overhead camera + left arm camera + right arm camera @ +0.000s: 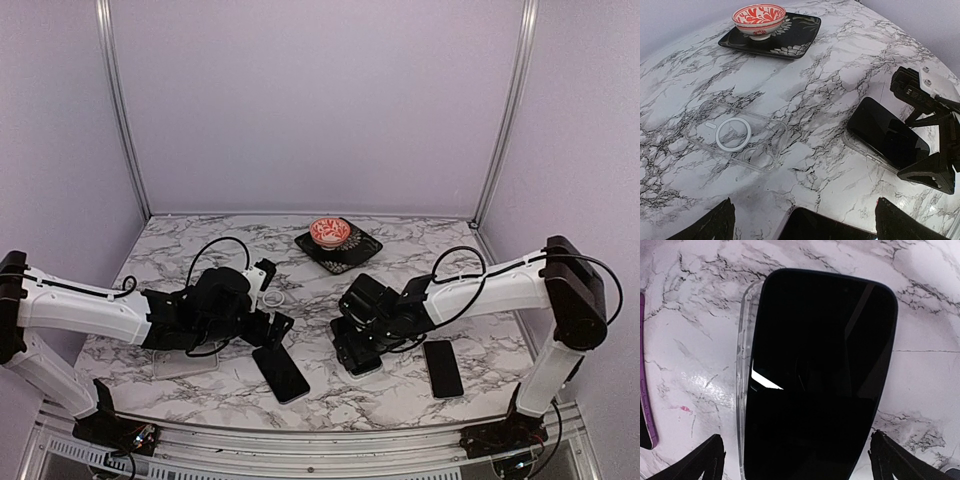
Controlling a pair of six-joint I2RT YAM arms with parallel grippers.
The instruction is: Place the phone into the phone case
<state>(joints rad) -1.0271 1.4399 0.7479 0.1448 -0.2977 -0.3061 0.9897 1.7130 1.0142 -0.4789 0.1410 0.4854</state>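
A black phone (820,375) lies face up on a clear phone case (744,365). The case's rim shows only along the phone's left side, so I cannot tell whether it is fully seated. My right gripper (800,465) hangs open just above it, one finger on each side, touching nothing. From the left wrist view that phone (887,137) sits to the right. An empty clear case (735,136) with a white ring lies to the left. My left gripper (805,220) is open over the end of another dark phone (830,227).
A red-patterned bowl (330,232) stands on a black square plate (362,248) at the back centre. One dark phone (281,373) lies near the front, and another (442,367) lies right of the right gripper (358,350). A purple edge (644,390) shows at far left.
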